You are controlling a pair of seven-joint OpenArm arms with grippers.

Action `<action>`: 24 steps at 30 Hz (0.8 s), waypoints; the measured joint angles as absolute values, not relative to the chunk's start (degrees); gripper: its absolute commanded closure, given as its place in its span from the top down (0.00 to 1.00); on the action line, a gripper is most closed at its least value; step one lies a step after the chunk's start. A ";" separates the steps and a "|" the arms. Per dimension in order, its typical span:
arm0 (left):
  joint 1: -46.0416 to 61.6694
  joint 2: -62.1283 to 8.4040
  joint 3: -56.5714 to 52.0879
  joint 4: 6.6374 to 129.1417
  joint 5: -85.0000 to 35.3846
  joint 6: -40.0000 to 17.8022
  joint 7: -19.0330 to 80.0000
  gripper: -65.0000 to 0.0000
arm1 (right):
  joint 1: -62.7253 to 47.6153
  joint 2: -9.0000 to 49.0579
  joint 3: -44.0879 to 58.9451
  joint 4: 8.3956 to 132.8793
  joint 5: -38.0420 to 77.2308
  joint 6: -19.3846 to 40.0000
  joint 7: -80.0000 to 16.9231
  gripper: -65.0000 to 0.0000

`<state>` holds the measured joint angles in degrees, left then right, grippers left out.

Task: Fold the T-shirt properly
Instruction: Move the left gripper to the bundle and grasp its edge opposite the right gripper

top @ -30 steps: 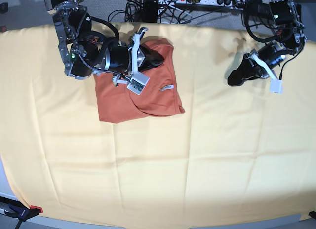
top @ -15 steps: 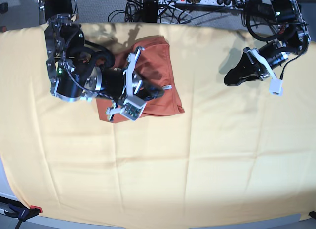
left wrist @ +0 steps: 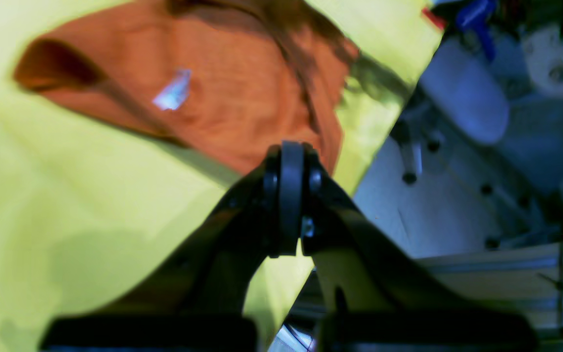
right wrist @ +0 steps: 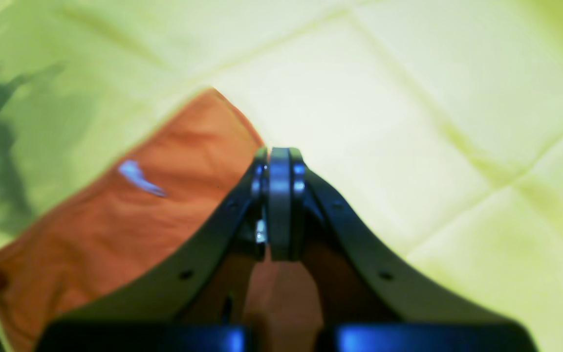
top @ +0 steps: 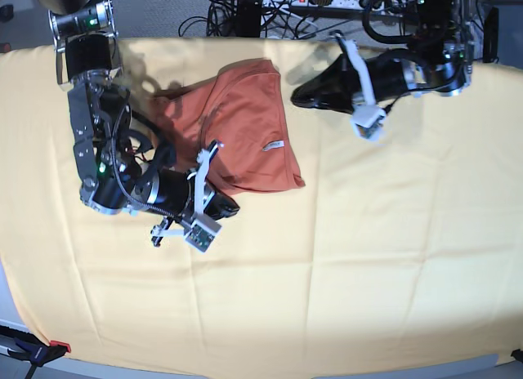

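Left wrist view: left tool closed, empty; we judge the T-shirt soft and light.
Right wrist view: right tool closed, empty.
Base view: shirt on pale cloth; we would pinch its tagged edge.

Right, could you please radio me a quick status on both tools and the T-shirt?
Left tool shut, empty, beside the T-shirt. Right tool shut, at the shirt's near edge. Shirt partly folded, white tag showing.

Rust-orange T-shirt, pale yellow cloth.
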<state>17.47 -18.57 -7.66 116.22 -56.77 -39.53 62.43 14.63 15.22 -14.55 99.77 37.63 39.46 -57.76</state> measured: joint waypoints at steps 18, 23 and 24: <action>15.46 -18.76 12.80 118.15 -37.58 -39.59 56.38 0.00 | 22.04 15.18 -15.66 75.94 34.94 39.44 -58.50 0.00; 13.63 -18.76 14.26 116.71 -35.77 -39.57 54.92 0.00 | 21.91 15.22 -15.66 74.17 35.07 39.46 -58.50 0.00; 13.41 -18.74 14.35 115.68 -35.46 -39.62 55.07 0.00 | 21.89 15.22 -15.66 74.17 35.11 39.46 -58.70 0.00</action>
<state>13.41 -18.74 14.35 115.68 -35.46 -39.62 55.07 21.89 15.22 -15.66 74.17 35.11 39.46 -58.70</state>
